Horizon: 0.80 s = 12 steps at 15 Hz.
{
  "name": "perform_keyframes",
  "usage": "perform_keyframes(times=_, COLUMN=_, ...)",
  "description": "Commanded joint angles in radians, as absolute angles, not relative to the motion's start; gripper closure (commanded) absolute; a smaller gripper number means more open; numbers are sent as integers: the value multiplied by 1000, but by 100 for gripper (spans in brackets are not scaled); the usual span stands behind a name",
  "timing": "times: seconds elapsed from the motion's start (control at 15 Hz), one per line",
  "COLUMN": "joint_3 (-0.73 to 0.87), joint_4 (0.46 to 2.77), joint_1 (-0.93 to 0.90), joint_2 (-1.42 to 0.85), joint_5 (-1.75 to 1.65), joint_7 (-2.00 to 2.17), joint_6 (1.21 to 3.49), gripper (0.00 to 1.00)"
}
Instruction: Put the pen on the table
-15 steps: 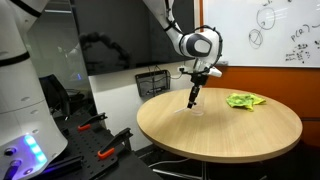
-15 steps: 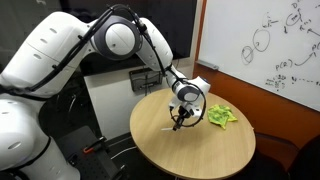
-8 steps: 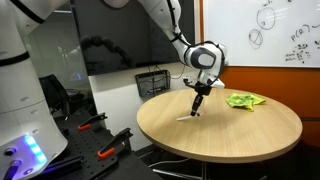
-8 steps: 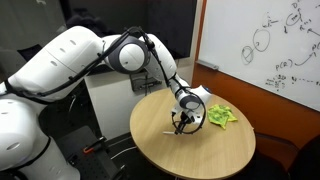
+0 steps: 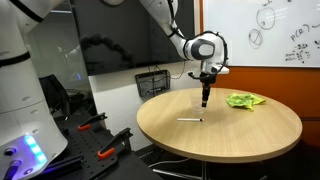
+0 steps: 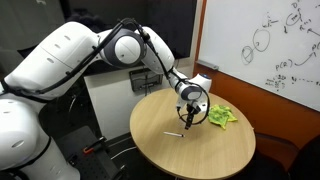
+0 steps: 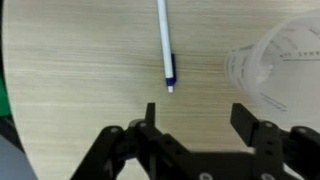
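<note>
One pen [image 7: 166, 45] lies flat on the table [image 5: 240, 130]; gripper [image 7: 195, 112] hangs open and empty above it. Placement looks complete; only withdrawal needed.

Both exterior views face the round table [image 5: 240, 128] [image 6: 205, 152] from afar, differently angled; wrist view looks down close.

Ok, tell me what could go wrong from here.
The pen lies loose on the round table, so a nudge might roll it toward the edge. In the wrist view a clear cup sits close to the open gripper, and a sideways retreat could knock it. Lifting straight up looks safer.
</note>
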<state>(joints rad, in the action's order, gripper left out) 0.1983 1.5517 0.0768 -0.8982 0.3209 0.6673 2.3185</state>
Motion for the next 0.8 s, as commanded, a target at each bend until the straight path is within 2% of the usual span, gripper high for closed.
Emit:
perform_keyframes(times=0.0, joint_3=250, joint_4=1678, joint_1=2, joint_2=-788, joint_5=247, joint_7=681, joint_6=2414, gripper=0)
perform_keyframes(times=0.73, joint_3=283, joint_4=1904, joint_1=-95, joint_2=-589, joint_5=120, joint_7=702, joint_6=2530, gripper=0)
